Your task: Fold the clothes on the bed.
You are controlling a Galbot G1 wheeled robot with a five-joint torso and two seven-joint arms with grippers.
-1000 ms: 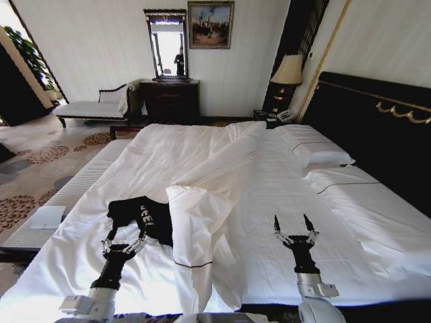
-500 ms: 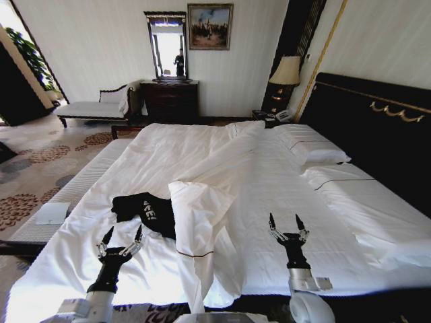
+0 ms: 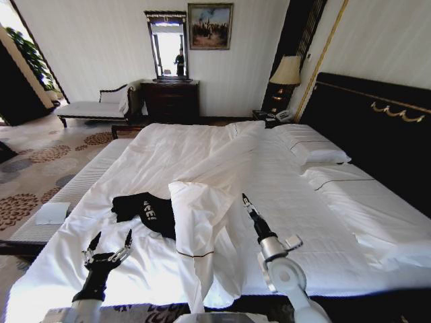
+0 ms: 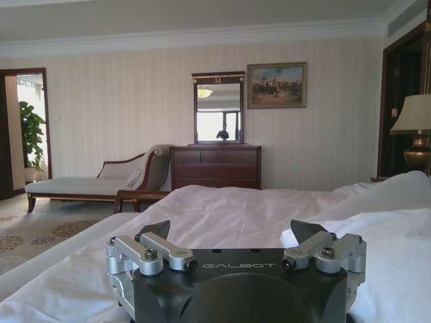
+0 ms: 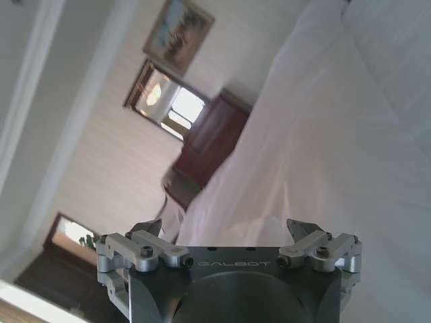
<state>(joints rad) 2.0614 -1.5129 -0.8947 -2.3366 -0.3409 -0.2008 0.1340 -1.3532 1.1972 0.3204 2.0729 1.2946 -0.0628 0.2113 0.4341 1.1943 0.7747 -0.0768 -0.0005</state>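
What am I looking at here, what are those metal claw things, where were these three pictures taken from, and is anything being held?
This is a wheeled robot with two arms, standing at the side of a bed. One picture comes from a camera on its head, looking down over the bed. The other two come from cameras on its wrists, each looking past that arm's own hand. The left hand hovers open over the white sheet, short of the black T-shirt, which lies crumpled beside a folded-back duvet. The right hand, turned on its side, is open near the duvet. Neither hand holds anything.
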